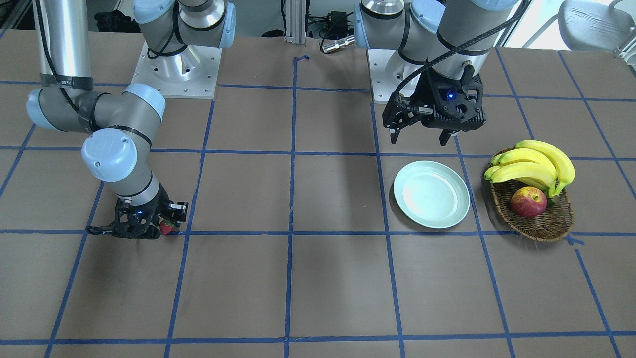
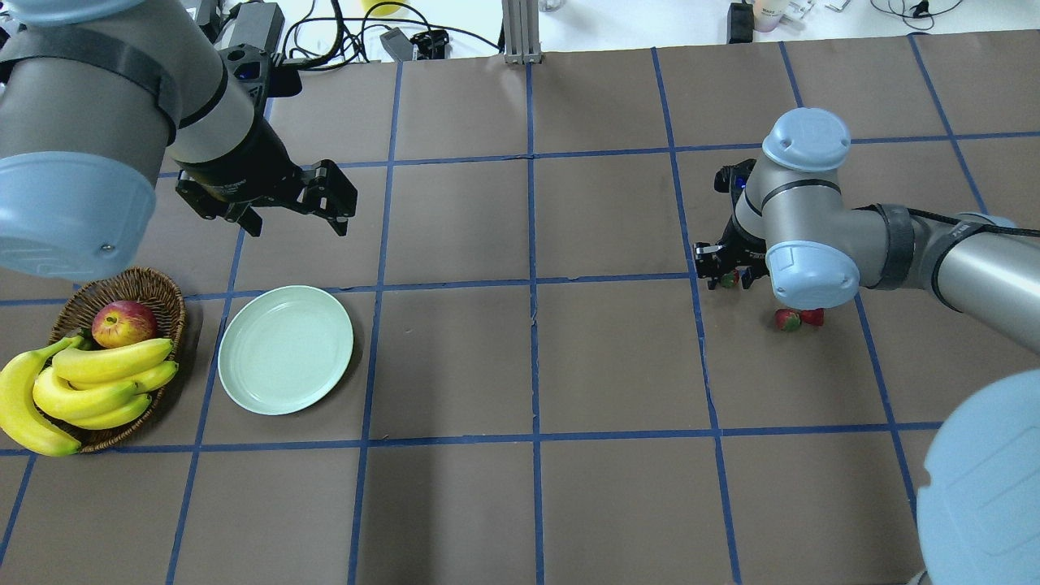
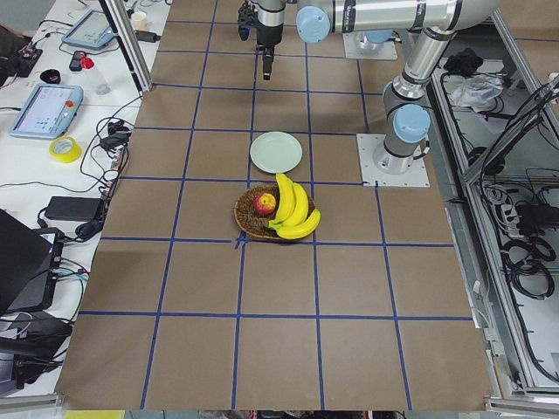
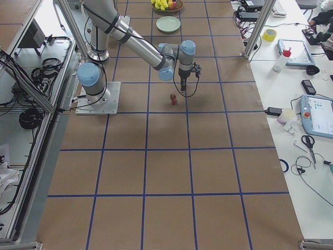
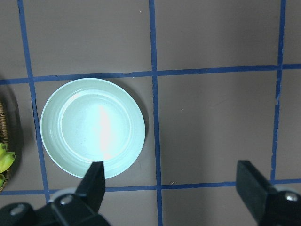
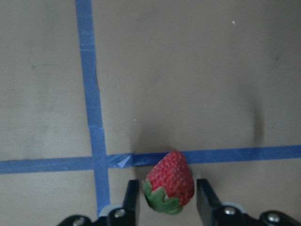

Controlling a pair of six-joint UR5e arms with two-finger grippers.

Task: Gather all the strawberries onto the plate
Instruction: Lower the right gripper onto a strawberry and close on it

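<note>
Strawberry [image 6: 169, 181], red and seeded with its green cap toward my wrist camera, sits on blue tape [image 6: 87, 94] between my right gripper [image 6: 168, 188] fingers, which are narrowly parted with slivers of gap. Overhead, two more strawberries [image 2: 786, 319] lie at its 4 o'clock. The glossy mint plate [image 2: 284, 349] sits at the table's 8 o'clock, and my left gripper [image 5: 174, 188] hangs wide open at the plate's 12 o'clock.

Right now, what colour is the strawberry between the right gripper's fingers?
Red with a green leafy cap; the strawberry shows best in the right wrist view.
</note>
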